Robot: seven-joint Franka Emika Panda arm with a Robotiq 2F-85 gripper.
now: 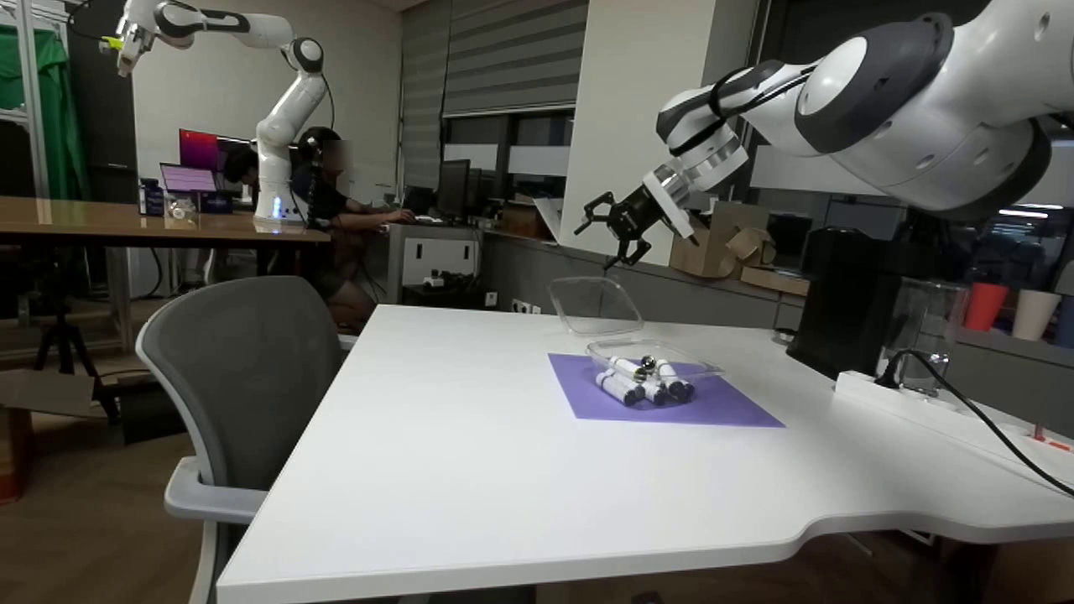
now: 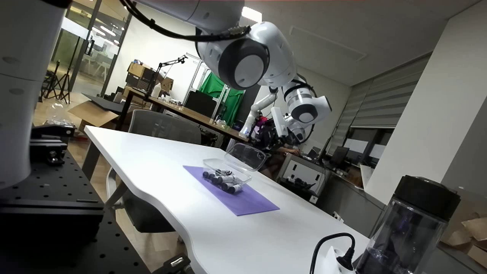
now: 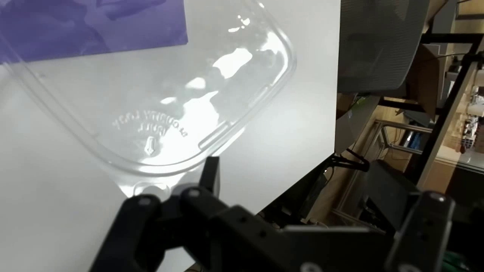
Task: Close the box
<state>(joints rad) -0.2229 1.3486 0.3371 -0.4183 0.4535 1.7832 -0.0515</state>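
Brown tabletop (image 1: 84, 216) at the left edge in an exterior view, second white robot arm (image 1: 289, 113) standing on it, upper left. Grey chair (image 1: 243, 377) left of centre, lower half of frame. Seated person (image 1: 336, 201) behind it, dark shirt, face blurred. White table (image 1: 453, 478) runs from lower left across to the right edge. Clear lid (image 1: 596, 306) near centre of frame, tilted up; I see it raised in both exterior views. My gripper (image 1: 594, 247) hangs just above it, fingers spread well apart; whether it touches the lid, I can't tell. Wrist view agrees: one finger (image 3: 210, 177) at bottom centre, close to the lid's edge, its partner at lower right. Box (image 1: 681, 356) right of centre, clear, uncovered, just beside the lid, on a purple mat (image 1: 730, 407). Inside, white cylinders (image 1: 619, 388) with dark ends, shiny balls (image 1: 647, 362) on top; exact number unclear. My arm (image 1: 881, 109) reaches in from upper right. White power strip (image 1: 919, 419) at lower right, black plug (image 1: 888, 376) in it. Clear container (image 1: 927, 310) behind the strip, then red cup (image 1: 985, 306) and pale cup (image 1: 1034, 315), right edge, mid-height.
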